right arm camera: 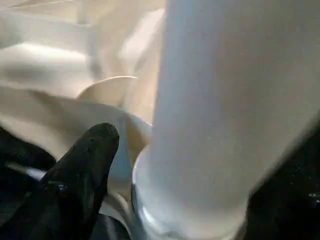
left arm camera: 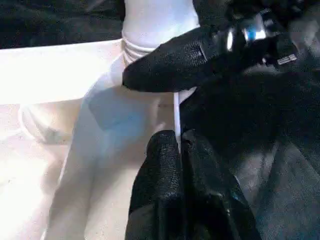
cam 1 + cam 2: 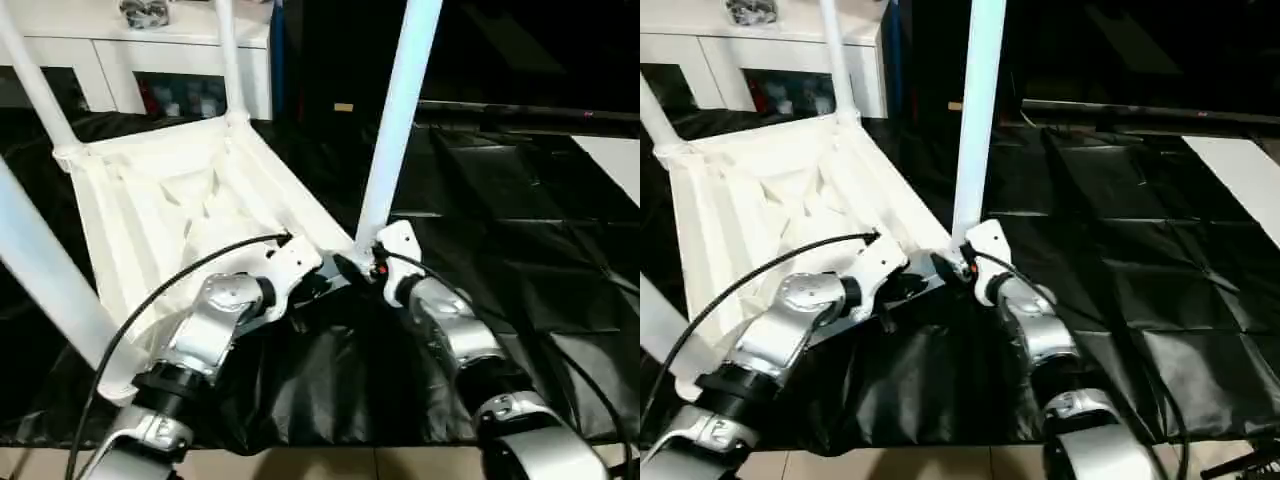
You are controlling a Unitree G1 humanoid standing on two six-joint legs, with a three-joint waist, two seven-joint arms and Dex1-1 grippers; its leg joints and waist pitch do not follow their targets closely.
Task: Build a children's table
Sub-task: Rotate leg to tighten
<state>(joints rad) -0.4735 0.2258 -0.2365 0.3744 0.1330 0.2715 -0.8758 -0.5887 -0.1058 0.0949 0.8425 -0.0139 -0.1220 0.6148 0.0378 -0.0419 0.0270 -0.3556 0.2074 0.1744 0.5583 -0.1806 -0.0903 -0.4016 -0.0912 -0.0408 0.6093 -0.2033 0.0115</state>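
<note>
The children's table lies upside down on a black cloth, its ribbed white underside [image 3: 150,210] facing up. Legs stand in the corner sockets: the near-right leg [image 3: 395,130], a far-right leg [image 3: 228,60], a far-left leg [image 3: 35,85] and a near-left leg [image 3: 45,270]. My left gripper [image 2: 179,142] is shut on the thin rim of the top beside the near-right socket. My right gripper [image 3: 362,265] is at the base of the near-right leg [image 1: 230,115]. Its one visible finger [image 1: 92,150] stands off the leg with a gap; the other finger is hidden behind the leg.
A white cabinet with glass doors [image 3: 150,60] stands behind the table. The black cloth [image 3: 520,230] spreads to the right, ending at a white surface [image 3: 612,160]. Pale floor tiles [image 3: 330,465] show at the cloth's front edge.
</note>
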